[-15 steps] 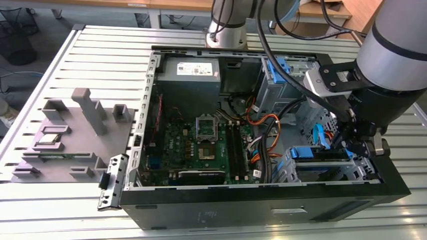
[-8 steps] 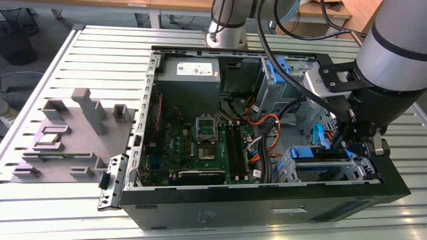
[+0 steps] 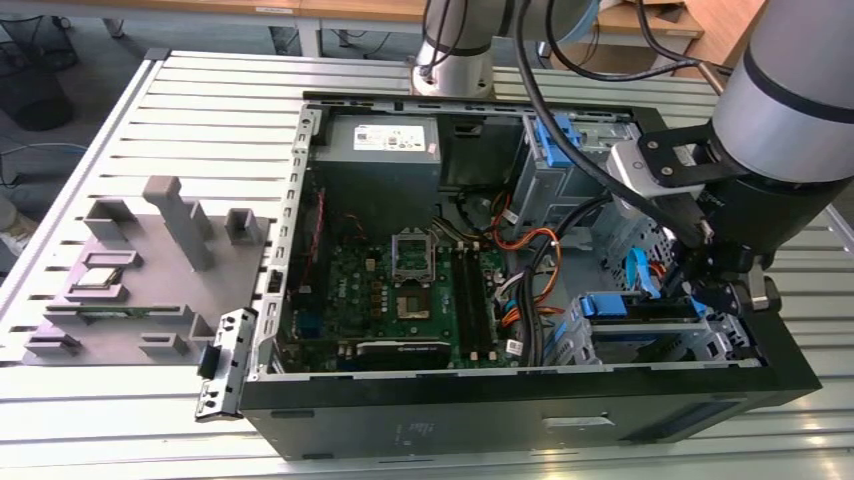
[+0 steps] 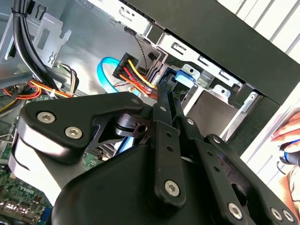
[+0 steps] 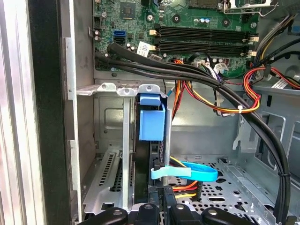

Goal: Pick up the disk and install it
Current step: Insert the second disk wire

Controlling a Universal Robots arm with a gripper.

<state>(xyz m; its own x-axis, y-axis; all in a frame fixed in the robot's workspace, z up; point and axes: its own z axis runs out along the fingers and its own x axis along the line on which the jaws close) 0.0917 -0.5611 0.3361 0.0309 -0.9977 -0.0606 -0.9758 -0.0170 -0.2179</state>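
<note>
The disk (image 3: 638,305) stands on edge in the drive cage (image 3: 654,340) at the near corner of the open computer case, on the exterior view's right. Its blue carrier (image 5: 151,123) and dark edge sit between the cage's metal walls (image 5: 117,140). My gripper (image 3: 701,295) is at the disk's outer end. Its two black fingers (image 4: 162,108) run close together up to the blue carrier (image 4: 186,77). They look shut on the disk, though the contact itself is hidden. The gripper's (image 5: 161,211) finger bases line up with the disk's edge.
A blue flat cable (image 5: 187,171) and red, yellow and black wires (image 5: 211,101) lie beside the cage. The motherboard (image 3: 414,290) and a grey power-supply box (image 3: 387,140) occupy the case. A grey fixture (image 3: 134,270) stands on the slatted table. A hand (image 4: 288,133) rests outside the case.
</note>
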